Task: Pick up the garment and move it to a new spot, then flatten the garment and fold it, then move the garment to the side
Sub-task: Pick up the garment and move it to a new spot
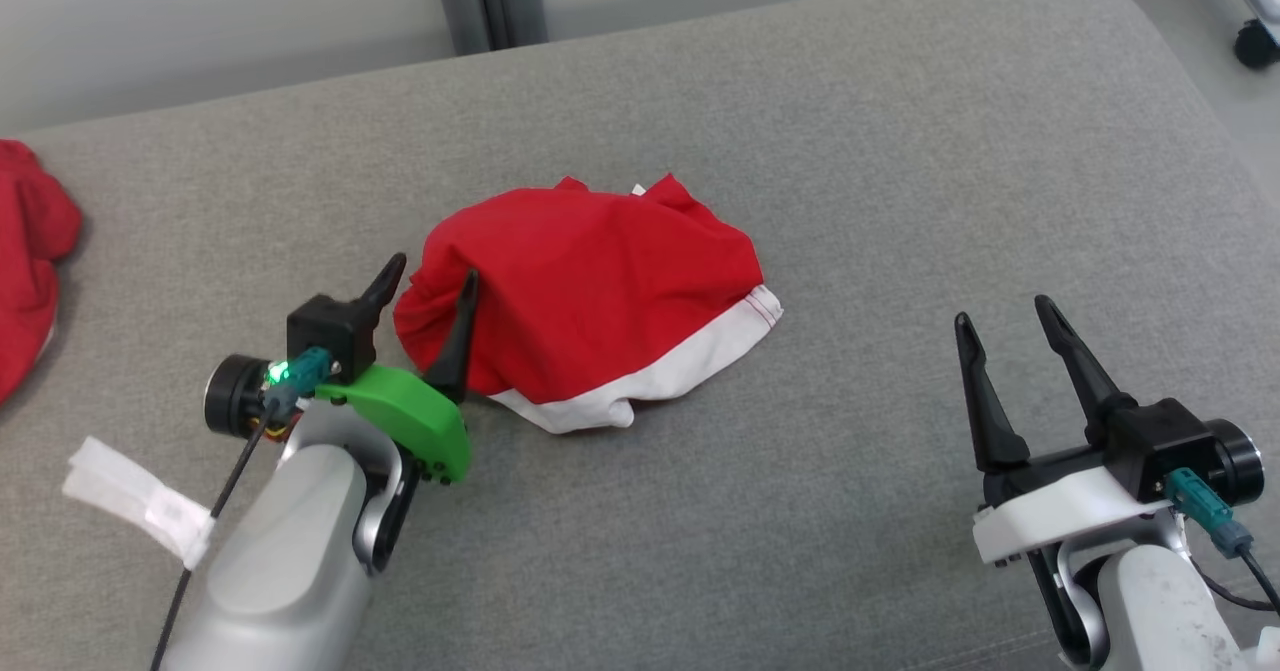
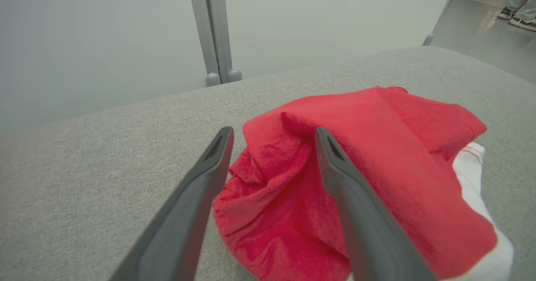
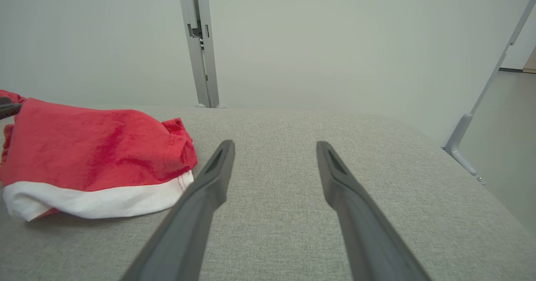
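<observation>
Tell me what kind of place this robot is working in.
Probably an indoor lab or test room, not a home: a broad grey fabric-padded work surface backed by pale plain partition panels on a grey metal post, with a crumpled red garment with a white band laid out for handling.

I read this as a robotics lab or test bay, not a home. My work surface is a broad grey upholstered pad [image 1: 900, 151] with a rounded corner, backed by plain pale partition panels [image 2: 104, 29] on a grey metal post [image 2: 213, 29]. Beyond it I see smooth bare floor [image 2: 473, 25], a caster wheel [image 1: 1256, 43] and someone's shoes [image 2: 517, 18]. My left gripper [image 1: 434, 269] sits on a bright green plastic bracket [image 1: 420, 416].
</observation>
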